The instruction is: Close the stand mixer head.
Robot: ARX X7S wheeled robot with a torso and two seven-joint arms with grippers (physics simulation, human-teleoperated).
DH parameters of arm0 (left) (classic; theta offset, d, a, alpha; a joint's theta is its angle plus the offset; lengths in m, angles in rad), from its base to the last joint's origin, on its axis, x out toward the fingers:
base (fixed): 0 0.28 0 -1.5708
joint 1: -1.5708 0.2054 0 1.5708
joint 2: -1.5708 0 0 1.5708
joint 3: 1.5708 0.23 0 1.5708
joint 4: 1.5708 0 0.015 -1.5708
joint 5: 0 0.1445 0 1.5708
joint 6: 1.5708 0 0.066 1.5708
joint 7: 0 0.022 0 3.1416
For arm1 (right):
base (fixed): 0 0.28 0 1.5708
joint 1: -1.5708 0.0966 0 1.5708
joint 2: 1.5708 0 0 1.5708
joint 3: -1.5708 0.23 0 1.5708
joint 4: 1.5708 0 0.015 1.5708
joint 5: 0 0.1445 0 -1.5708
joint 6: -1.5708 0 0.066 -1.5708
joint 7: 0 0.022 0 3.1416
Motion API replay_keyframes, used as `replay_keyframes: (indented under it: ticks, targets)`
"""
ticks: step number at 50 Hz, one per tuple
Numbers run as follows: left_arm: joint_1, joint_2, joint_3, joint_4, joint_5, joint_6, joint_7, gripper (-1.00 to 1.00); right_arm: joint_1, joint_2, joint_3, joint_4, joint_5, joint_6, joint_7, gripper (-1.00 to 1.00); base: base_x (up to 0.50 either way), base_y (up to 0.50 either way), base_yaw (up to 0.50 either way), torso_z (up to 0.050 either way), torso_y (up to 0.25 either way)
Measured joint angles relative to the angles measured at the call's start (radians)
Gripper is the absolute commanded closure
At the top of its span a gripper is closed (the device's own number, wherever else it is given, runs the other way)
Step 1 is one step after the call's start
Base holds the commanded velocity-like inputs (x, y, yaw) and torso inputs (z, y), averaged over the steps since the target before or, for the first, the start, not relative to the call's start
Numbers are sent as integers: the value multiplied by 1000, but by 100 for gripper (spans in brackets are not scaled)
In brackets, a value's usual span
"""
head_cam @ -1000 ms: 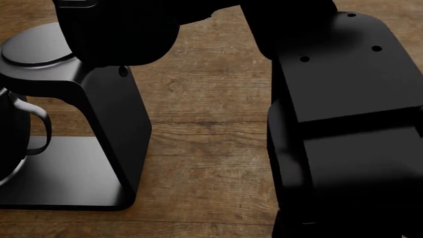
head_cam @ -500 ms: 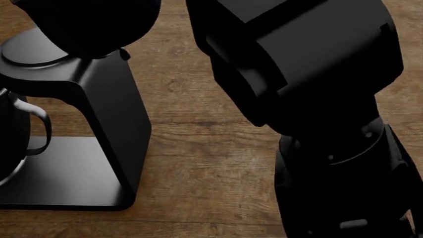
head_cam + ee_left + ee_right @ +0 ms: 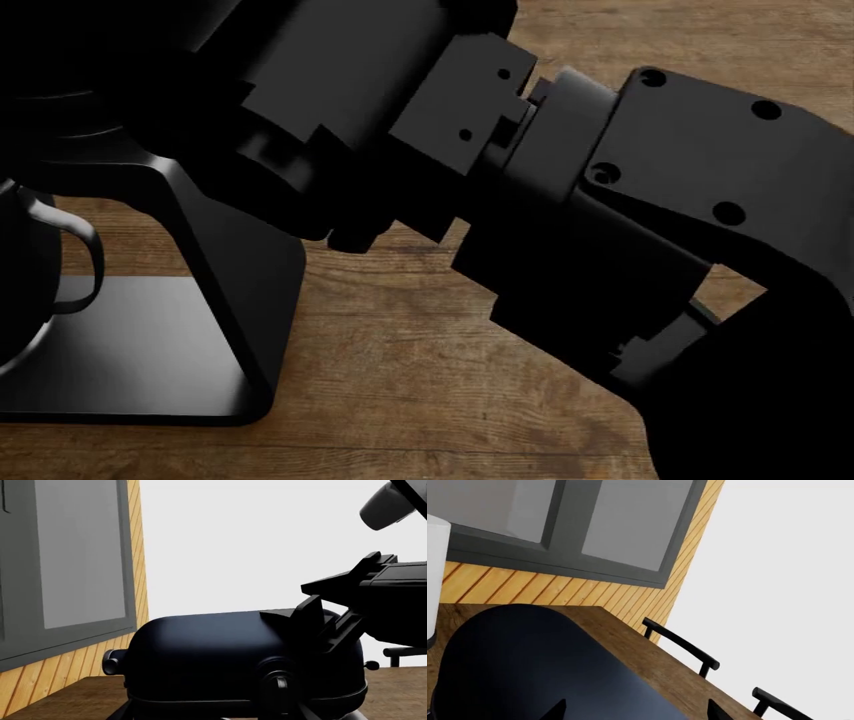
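Nearest to you, your black right arm (image 3: 641, 200) crossed the head view from about 4 o'clock up toward 10 o'clock, hiding most of what it reached for. At its end, the right gripper (image 3: 635, 709) had its pointed fingers spread wide and gripping nothing, with the tips (image 3: 556, 709) just over the bulky, rounded matte-black stand mixer head (image 3: 527, 665). The left wrist view showed the same thing from the side: the gripper (image 3: 313, 625) sat at the top of the housing (image 3: 213, 655), near one end, either touching or very close (contact could not be confirmed).

The head lay directly beneath your right gripper, at about 10 o'clock from the robot, atop the slanted black column (image 3: 227, 270). Its long axis ran across the left wrist view, and it looked close to level. The right arm was clearly the nearer one, so any closing push would likely go straight down. Whether your left gripper was spread or pressed together could not be told.

Beyond the column sat the dark bowl with a loop handle (image 3: 27, 270), at 9 o'clock on the brown wooden table (image 3: 427, 370). Farther off were black chairs (image 3: 684, 647) and a grey-framed window (image 3: 560, 520).
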Motion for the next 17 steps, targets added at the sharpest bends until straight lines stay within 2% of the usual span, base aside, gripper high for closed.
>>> replay_keyframes:
  ticks: [17]
  targets:
    - [-17,-16,12,3,-23,21,-19,-100,50,-3,-125,43,189,-140,25,-100,7,6,9,-2,0]
